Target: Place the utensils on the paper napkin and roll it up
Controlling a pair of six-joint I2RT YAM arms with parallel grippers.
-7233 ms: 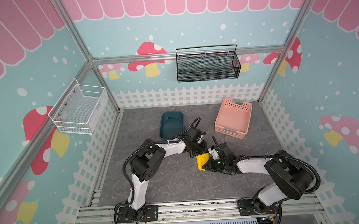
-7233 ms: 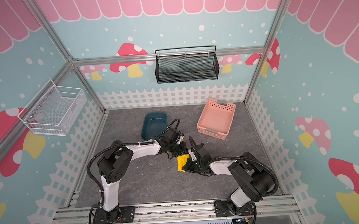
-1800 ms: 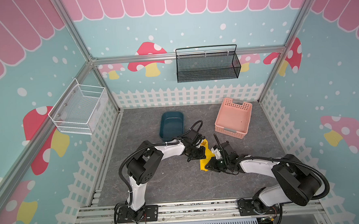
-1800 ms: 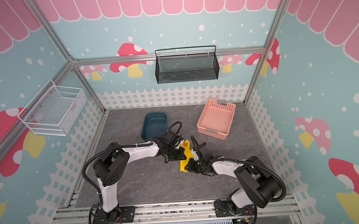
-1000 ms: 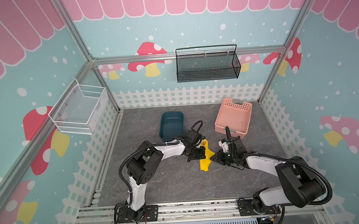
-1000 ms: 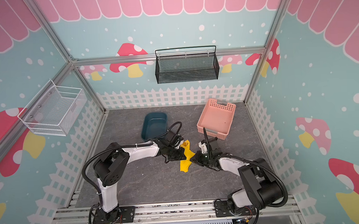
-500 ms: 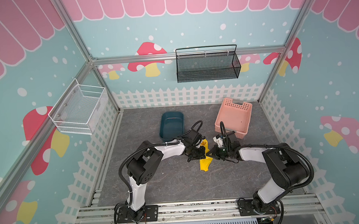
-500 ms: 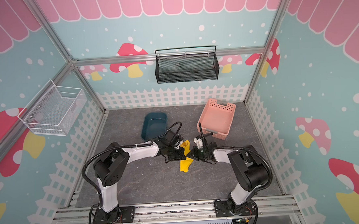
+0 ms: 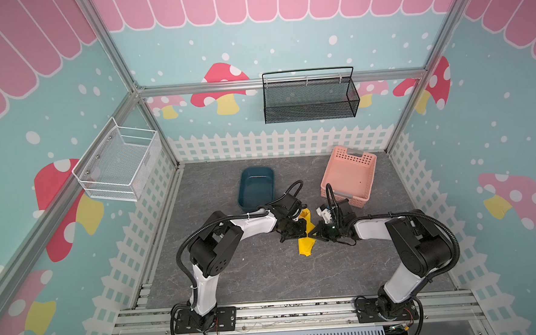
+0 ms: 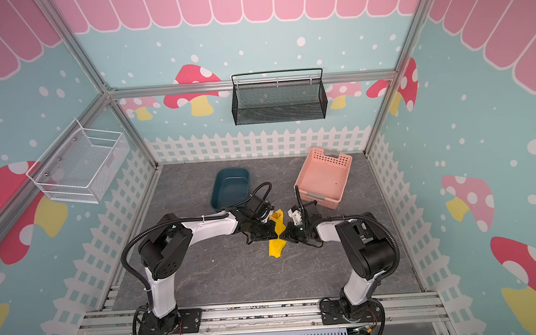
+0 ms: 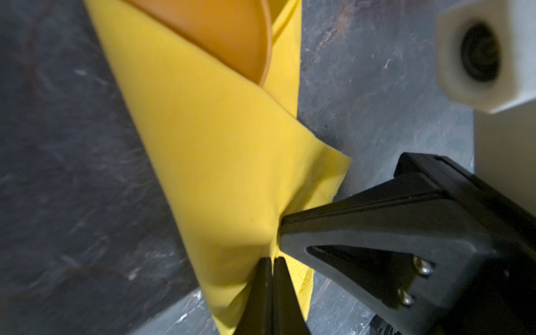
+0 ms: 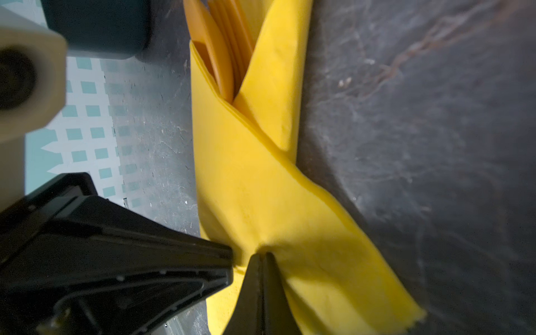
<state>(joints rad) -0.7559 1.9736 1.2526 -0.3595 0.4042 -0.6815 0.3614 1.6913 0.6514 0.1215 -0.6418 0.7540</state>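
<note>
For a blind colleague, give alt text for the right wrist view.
A yellow paper napkin wrapped around orange utensils lies on a grey table, pinched mid-length by the right gripper and left gripper, jaws shut.

utensils [image 12: 222, 58]: we see only orange ends; the napkin [image 12: 261, 203] hides the rest, and the picture's edge crops them.
top views: we find the napkin's folds too small to read.
fence [image 12: 87, 139]: blurred in our right wrist view.
</note>
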